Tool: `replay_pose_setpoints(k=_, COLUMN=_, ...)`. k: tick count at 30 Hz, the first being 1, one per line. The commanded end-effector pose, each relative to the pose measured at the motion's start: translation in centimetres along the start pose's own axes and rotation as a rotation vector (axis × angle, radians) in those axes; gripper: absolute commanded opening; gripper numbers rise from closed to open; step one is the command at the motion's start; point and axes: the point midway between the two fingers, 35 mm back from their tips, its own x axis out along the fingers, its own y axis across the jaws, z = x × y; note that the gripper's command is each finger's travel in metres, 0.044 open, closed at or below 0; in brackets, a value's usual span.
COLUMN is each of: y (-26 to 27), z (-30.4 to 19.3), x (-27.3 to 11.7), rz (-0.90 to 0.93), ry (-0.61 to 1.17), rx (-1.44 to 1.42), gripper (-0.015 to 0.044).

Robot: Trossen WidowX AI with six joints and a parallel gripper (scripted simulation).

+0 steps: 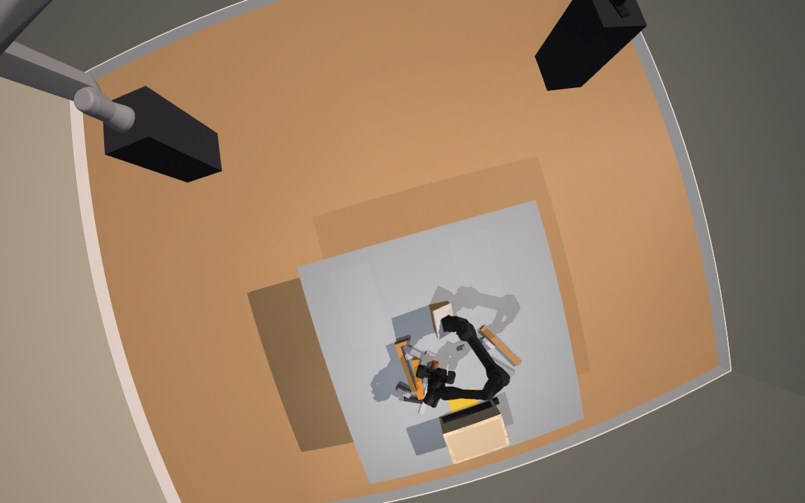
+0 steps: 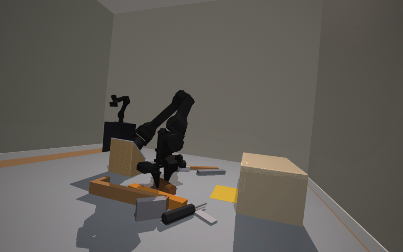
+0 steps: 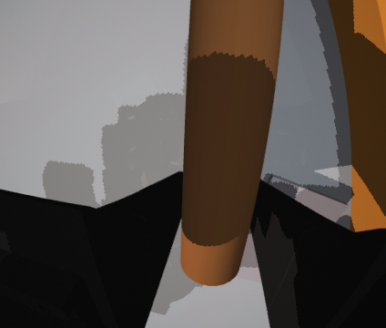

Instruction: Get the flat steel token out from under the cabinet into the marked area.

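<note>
My gripper (image 2: 162, 182) (image 3: 218, 184) is shut on a brown wooden cylinder (image 2: 169, 188) (image 3: 229, 137), whose rounded end sticks out between the fingers in the wrist view. The cylinder is low, just beside the orange bars. The pale cabinet (image 1: 477, 439) (image 2: 270, 194) stands on the right in the exterior view, with its dark vent slots (image 1: 467, 413) facing the arm in the top view. The yellow marked area (image 1: 462, 404) (image 2: 223, 193) lies in front of the cabinet, partly hidden by the arm or cabinet. I cannot make out the steel token in any view.
Orange bars (image 2: 112, 191) (image 3: 377, 114), an upright grey block (image 2: 151, 209), a black-handled screwdriver (image 2: 178, 214) and a flat pale bar (image 2: 206, 216) lie near the gripper. Another orange bar (image 1: 500, 346) and a grey bar (image 2: 210, 172) lie across the table. A slope-topped wooden block (image 2: 120, 156) stands by the arm's base.
</note>
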Motion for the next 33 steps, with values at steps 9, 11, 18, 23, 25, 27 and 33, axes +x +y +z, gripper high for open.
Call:
replay_pose_setpoints(k=9, y=-1.1, z=0.5, x=-0.2, rz=-0.011, ry=-0.004, rx=0.004, gripper=0.0000)
replay_pose_setpoints(k=11, y=-1.3, z=0.6, x=-0.2, rz=-0.012, ry=-0.004, rx=0.004, gripper=0.0000)
replay_pose_setpoints(k=18, y=-1.5, z=0.6, x=-0.2, rz=-0.012, ry=-0.004, rx=0.004, gripper=0.0000)
replay_pose_setpoints(k=23, y=-1.4, z=0.6, x=-0.2, rz=-0.012, ry=-0.004, rx=0.004, gripper=0.0000)
replay_pose_setpoints(k=25, y=-1.5, z=0.7, x=-0.2, rz=-0.012, ry=-0.004, rx=0.004, gripper=0.0000)
replay_pose_setpoints(k=27, y=-1.4, z=0.7, x=-0.2, rz=-0.012, ry=-0.004, rx=0.004, gripper=0.0000)
replay_pose_setpoints(k=33, y=-1.4, z=0.7, x=-0.2, rz=-0.012, ry=-0.004, rx=0.004, gripper=0.0000)
